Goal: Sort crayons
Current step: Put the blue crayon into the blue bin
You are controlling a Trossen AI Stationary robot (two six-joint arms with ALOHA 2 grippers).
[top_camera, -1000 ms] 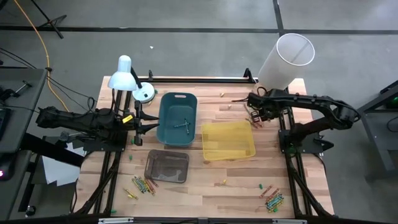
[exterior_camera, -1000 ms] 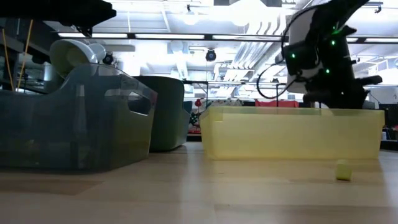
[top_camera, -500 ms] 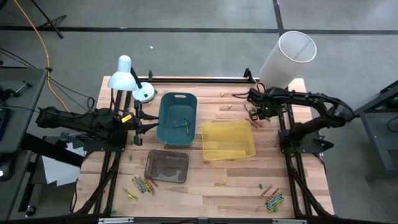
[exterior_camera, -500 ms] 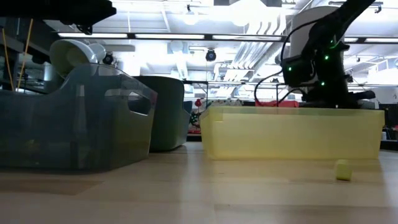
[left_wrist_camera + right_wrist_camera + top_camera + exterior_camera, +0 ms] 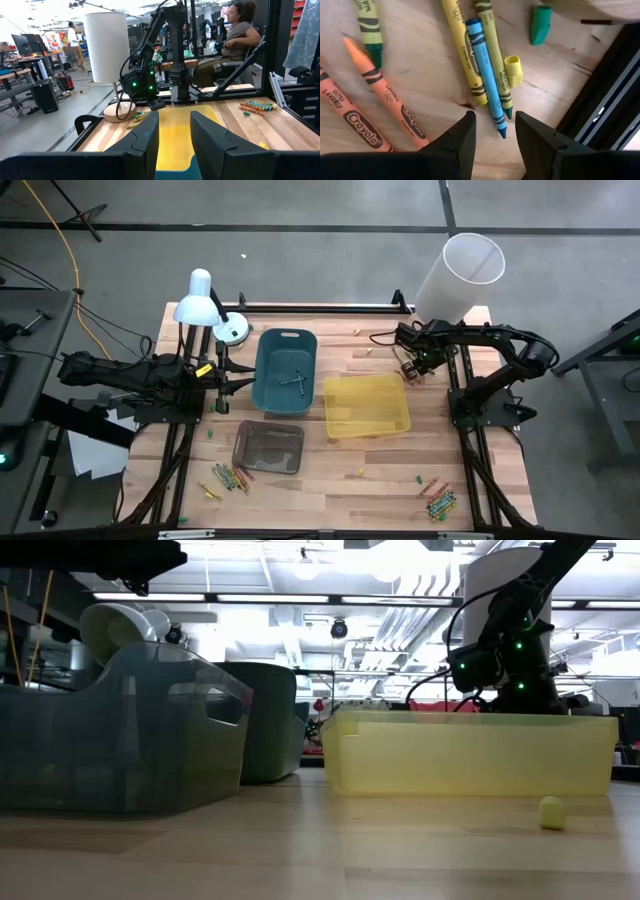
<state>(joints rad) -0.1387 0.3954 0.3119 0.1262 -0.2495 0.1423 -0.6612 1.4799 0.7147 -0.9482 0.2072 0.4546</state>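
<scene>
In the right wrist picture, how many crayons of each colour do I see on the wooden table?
Orange paper-wrapped crayon sticks: 2
Green paper-wrapped crayon sticks: 2
Yellow paper-wrapped crayon stick: 1
Blue paper-wrapped crayon stick: 1
Total: 6

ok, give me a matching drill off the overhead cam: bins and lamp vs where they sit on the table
Things:
1. teal bin
2. yellow bin
3. grey clear bin
4. white desk lamp

Places:
A. nearest the right hand, which is low over loose crayons
B. far left corner of the table
C. just in front of the teal one, toward the near edge
D. middle of the table, next to the left hand, something dark lying inside

Pairs: 1-D, 2-A, 3-C, 4-B
</scene>
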